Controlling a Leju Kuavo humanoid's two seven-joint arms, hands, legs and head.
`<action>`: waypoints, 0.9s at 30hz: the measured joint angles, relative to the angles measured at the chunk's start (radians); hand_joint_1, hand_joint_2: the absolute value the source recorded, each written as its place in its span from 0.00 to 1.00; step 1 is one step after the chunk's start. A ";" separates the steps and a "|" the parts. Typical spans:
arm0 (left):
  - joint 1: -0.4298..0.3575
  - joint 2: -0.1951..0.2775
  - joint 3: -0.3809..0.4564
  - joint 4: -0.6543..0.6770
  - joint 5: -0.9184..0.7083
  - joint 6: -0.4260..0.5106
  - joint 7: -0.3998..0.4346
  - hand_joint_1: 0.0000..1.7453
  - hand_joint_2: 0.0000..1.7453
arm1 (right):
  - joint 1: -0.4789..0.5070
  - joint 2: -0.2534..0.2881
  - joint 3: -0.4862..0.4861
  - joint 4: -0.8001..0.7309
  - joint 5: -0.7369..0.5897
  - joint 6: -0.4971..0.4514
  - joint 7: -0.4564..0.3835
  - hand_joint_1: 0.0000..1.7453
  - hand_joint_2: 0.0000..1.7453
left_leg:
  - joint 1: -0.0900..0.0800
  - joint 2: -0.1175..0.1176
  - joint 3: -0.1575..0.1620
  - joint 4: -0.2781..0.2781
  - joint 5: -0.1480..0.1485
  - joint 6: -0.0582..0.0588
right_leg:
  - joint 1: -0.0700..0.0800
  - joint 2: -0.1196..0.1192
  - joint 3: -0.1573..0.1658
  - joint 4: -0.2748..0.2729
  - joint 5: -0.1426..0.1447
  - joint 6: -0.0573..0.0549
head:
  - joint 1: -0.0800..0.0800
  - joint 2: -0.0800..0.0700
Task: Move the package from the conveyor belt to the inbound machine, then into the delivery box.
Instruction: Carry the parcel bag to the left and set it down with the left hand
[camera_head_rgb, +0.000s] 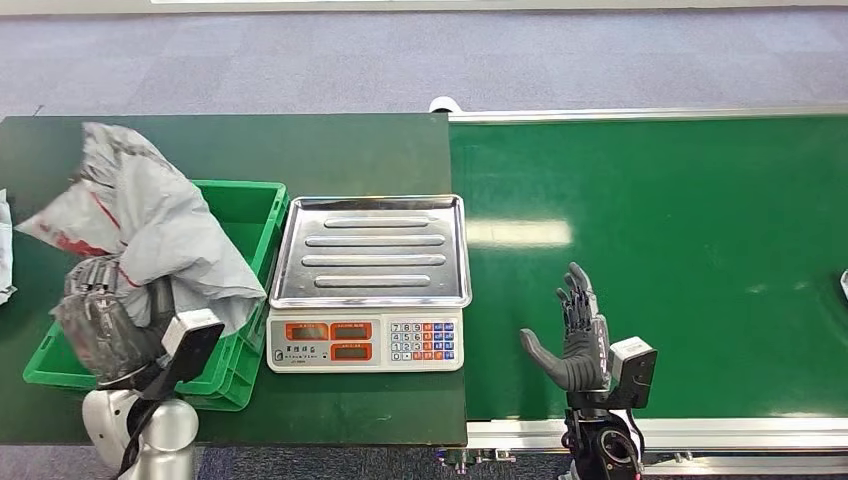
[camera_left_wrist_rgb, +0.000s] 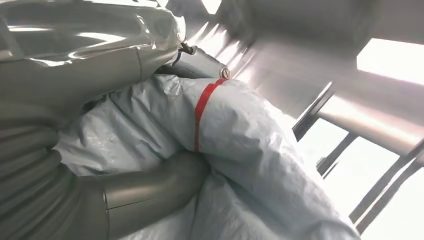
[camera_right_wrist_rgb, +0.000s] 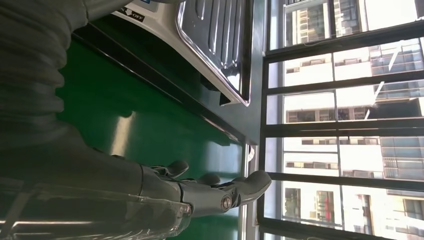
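A crumpled grey plastic package (camera_head_rgb: 150, 215) with red markings is held up over the green delivery box (camera_head_rgb: 245, 215) by my left hand (camera_head_rgb: 100, 315), which grips its lower end. In the left wrist view the package (camera_left_wrist_rgb: 240, 145) shows a red stripe, with my thumb (camera_left_wrist_rgb: 155, 187) pressed against it. The inbound machine, a scale with a steel tray (camera_head_rgb: 372, 248), stands bare between the box and the conveyor belt (camera_head_rgb: 650, 260). My right hand (camera_head_rgb: 578, 335) hovers open above the belt's near edge, fingers (camera_right_wrist_rgb: 225, 192) stretched out and holding nothing.
The scale's keypad and displays (camera_head_rgb: 365, 343) face me. A white object (camera_head_rgb: 4, 250) lies at the table's far left edge, and another pale item (camera_head_rgb: 844, 285) shows at the belt's right edge. The belt's metal rail (camera_head_rgb: 700, 432) runs along the front.
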 joint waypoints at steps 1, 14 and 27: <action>0.000 0.015 -0.019 0.034 -0.006 -0.005 0.040 1.00 1.00 | -0.001 0.000 0.000 0.000 0.003 0.002 0.001 0.00 1.00 | 0.000 0.000 0.000 0.000 0.000 0.000 | 0.000 0.000 0.000 0.000 0.000 0.000 | 0.000 0.000; -0.011 0.104 -0.132 0.190 -0.008 -0.030 0.133 0.67 1.00 | -0.008 0.000 -0.002 0.000 0.011 0.010 0.004 0.00 1.00 | 0.000 -0.001 0.000 0.000 0.000 0.000 | 0.000 0.000 0.000 0.000 0.000 0.000 | 0.000 0.000; -0.043 0.151 -0.209 0.242 0.081 -0.052 0.185 0.00 1.00 | -0.010 0.000 -0.034 0.000 0.042 0.033 0.012 0.00 1.00 | 0.000 -0.001 0.002 0.000 0.000 0.000 | 0.000 -0.002 0.003 0.000 0.000 0.000 | 0.000 0.000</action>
